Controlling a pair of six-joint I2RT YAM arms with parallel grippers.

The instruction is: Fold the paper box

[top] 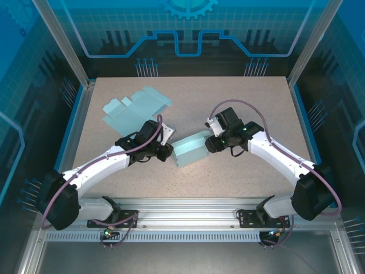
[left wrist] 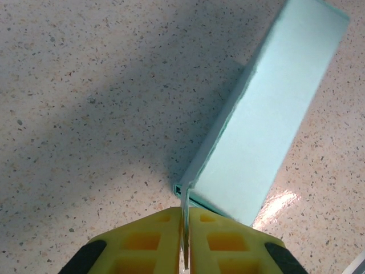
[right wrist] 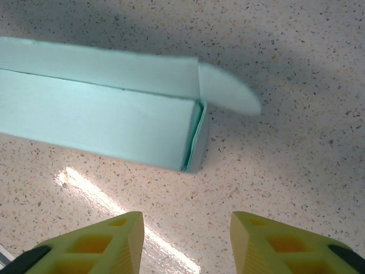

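Left claw is pinched shut on a thin edge of the paper box. Its two yellow fingers press together with the paper edge between them. The long side of the box stretches away from this claw, up and to the right in its own camera.

The right claw is partly open and holds nothing. Its two yellow fingers stand apart, with only speckled bench between them. One end of the box lies just ahead of it and does not touch it. A small rounded flap sticks out from that end of the box.

The box sits in the middle of the bench, right between the two claws. It is light blue-green and partly folded up. The left claw is at its left end and the right claw is at its right end.

A flat paper sheet of the same color lies at the back left of the bench. It is well apart from the box, and the left arm reaches across in front of it.

Blue see-through walls stand around the bench. A metal rail runs along the near edge, where the arms are fixed.

Count: two arms, two claws, one partly folded box, one flat sheet.
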